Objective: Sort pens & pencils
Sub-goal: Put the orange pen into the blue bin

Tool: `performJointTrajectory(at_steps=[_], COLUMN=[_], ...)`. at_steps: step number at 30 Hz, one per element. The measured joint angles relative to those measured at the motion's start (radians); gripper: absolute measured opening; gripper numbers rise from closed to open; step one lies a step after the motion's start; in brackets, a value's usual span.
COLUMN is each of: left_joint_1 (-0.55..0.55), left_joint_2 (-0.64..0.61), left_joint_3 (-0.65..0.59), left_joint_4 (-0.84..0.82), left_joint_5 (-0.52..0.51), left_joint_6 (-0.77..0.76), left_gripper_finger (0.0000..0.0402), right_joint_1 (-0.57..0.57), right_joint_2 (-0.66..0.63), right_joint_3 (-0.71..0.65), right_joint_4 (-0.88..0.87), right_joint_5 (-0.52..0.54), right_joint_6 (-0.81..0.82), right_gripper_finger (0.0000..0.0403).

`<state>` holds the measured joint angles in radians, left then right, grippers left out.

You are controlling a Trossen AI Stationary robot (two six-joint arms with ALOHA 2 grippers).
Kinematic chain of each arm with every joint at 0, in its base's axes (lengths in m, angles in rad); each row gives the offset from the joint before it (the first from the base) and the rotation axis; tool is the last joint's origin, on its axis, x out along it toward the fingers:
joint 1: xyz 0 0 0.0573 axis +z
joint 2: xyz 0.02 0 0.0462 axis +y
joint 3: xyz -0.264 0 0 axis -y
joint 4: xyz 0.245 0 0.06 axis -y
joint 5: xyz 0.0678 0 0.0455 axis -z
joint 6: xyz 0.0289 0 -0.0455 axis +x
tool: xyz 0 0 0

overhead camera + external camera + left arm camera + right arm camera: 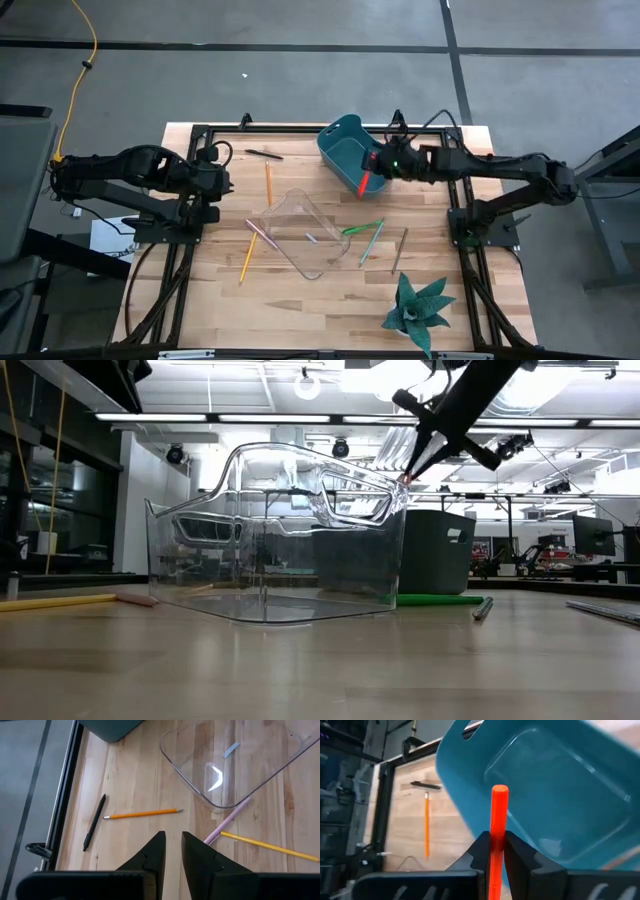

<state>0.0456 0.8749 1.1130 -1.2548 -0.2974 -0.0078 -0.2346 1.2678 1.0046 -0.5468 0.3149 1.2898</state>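
Observation:
My right gripper (pixel 376 168) hangs over the near rim of the teal bin (pixel 343 148), shut on a red-orange pen (pixel 365 184). My left gripper (pixel 172 845) waits near the table's left edge, slightly open and holding nothing. Beyond it on the wood lie a yellow pencil (pixel 141 813) and a black pen (pixel 94 821). Another yellow pencil (pixel 247 258) and a pink stick (pixel 258 233) rest beside the clear bin (pixel 300 232). Two green pens (pixel 363 229) and a dark pen (pixel 400 250) lie flat to its right. My right gripper pinches the red-orange pen (pixel 495 840) between its two fingers, and the pen runs along them. Its free end (pixel 499 794) sticks out past the fingertips over the teal bin (pixel 560 800). The pen is lifted clear and slants downward (pixel 405 478).
The clear bin (pixel 280 540) stands mid-table, holding a small grey scrap (pixel 230 750). A potted plant (pixel 415 305) sits at the near right corner. Black frame rails (pixel 190 240) run along the table's left and right sides. Bare wood lies along the near edge.

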Motion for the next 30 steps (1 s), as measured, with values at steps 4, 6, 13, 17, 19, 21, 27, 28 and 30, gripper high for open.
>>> performJointTrajectory(at_steps=[4, 6, 13, 17, 19, 21, 27, 28, 30], left_joint_1=[0.0, 0.0, 0.0, 0.0, 0.0, 0.0, 0.0, 0.0, 0.0], left_joint_2=[0.0, 0.0, 0.0, 0.008, 0.013, 0.019, 0.055, 0.061, 0.076], left_joint_3=[0.0, 0.0, 0.0, 0.0, 0.0, 0.0, 0.0, 0.0, 0.0], left_joint_4=[0.003, 0.009, 0.033, 0.035, 0.036, 0.037, 0.053, 0.054, 0.054], left_joint_5=[0.0, 0.0, 0.002, 0.002, 0.002, 0.002, 0.0, 0.0, 0.005], left_joint_6=[-0.012, -0.03, -0.11, -0.138, -0.147, -0.155, -0.158, -0.158, -0.158], left_gripper_finger=[0.0051, 0.0051, 0.0051, 0.0051, 0.0051, 0.0051, 0.0051, 0.0051, 0.0051], right_joint_1=[-0.075, -0.108, -0.213, -0.262, -0.283, -0.299, -0.328, -0.328, -0.326], right_joint_2=[0.0, 0.0, 0.002, 0.002, 0.002, 0.002, 0.06, 0.079, 0.116], right_joint_3=[0.0, 0.0, 0.0, 0.0, 0.0, 0.0, 0.006, 0.01, 0.028], right_joint_4=[0.001, 0.01, 0.05, 0.05, 0.05, 0.05, 0.05, 0.049, 0.031], right_joint_5=[-0.068, -0.092, -0.161, -0.215, -0.241, -0.266, -0.339, -0.347, -0.351], right_joint_6=[-0.096, -0.146, -0.318, -0.403, -0.441, -0.475, -0.566, -0.582, -0.616], right_gripper_finger=[0.0025, 0.0025, 0.0025, 0.0025, 0.0025, 0.0025, 0.0025, 0.0025, 0.0025])
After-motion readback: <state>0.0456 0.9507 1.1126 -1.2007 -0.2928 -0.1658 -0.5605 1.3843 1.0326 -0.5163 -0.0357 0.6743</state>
